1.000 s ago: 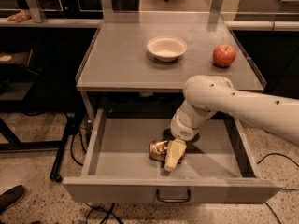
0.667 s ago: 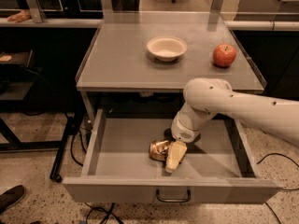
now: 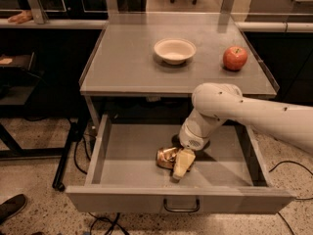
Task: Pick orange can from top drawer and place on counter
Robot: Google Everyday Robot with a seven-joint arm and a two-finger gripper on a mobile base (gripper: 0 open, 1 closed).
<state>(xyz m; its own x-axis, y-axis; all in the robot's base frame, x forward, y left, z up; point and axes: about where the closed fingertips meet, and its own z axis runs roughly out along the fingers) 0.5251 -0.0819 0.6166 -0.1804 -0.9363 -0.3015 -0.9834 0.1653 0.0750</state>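
The orange can [image 3: 165, 157], shiny gold and dented, lies on the floor of the open top drawer [image 3: 122, 151], near its middle front. My gripper [image 3: 176, 166] reaches down into the drawer from the right and sits right at the can's right side, touching or nearly touching it. The white arm [image 3: 234, 111] crosses over the drawer's right half. The counter [image 3: 127, 62] is the grey tabletop above the drawer.
A cream bowl [image 3: 174, 50] stands at the middle of the counter and a red apple [image 3: 234, 58] at its right. The drawer's front panel carries a dark loop handle [image 3: 181, 207]. Cables and a black stand leg [image 3: 68, 151] lie on the floor at left.
Almost nothing has moved. The gripper has settled very slightly lower beside the can, and the can stays in the same spot.
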